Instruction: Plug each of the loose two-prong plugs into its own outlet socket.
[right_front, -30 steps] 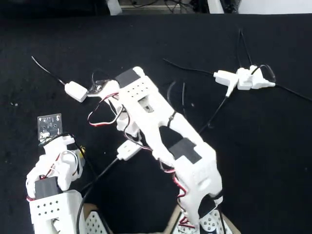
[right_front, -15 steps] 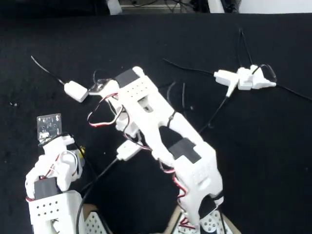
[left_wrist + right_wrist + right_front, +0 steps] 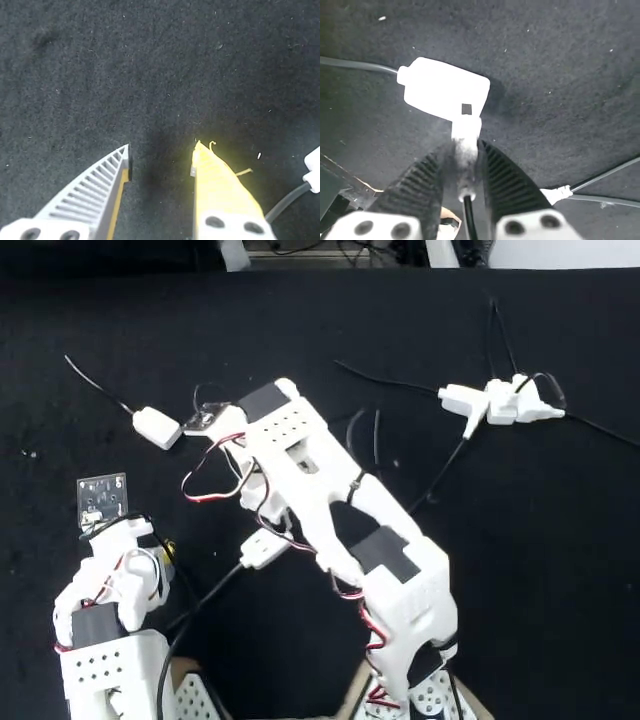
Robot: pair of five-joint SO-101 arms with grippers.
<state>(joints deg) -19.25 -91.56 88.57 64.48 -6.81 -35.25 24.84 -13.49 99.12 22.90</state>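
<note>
right pincer (image 3: 463, 150): I see it clamped on two-prong plug (image 3: 465, 131), touching outlet socket (image 3: 445, 91)
left pincer (image 3: 160, 156): apart, over worktop (image 3: 150, 60) near-left corner

Table (image 3: 560, 570) draped wholly in matte black cloth (image 3: 150, 60), flecked with pale lint. Beyond the far edge: dim strip of room, tangled cables (image 3: 350, 252), two white posts (image 3: 232, 254), pale surface (image 3: 560, 252) at one corner.

Both arms, the left arm (image 3: 105, 610) and the right arm (image 3: 330, 510), are chunky white printed plastic with black blocks (image 3: 382, 548) set in, plus grids of little holes (image 3: 283, 423). Red, white and black wires (image 3: 205, 480) loop just behind the right gripper (image 3: 465, 150), which has black ribbed pads (image 3: 427, 175). The left gripper (image 3: 161, 150) has one pale ribbed finger (image 3: 95, 192) and one yellow finger (image 3: 217, 185), with screw holes (image 3: 214, 221) at its base.
</note>
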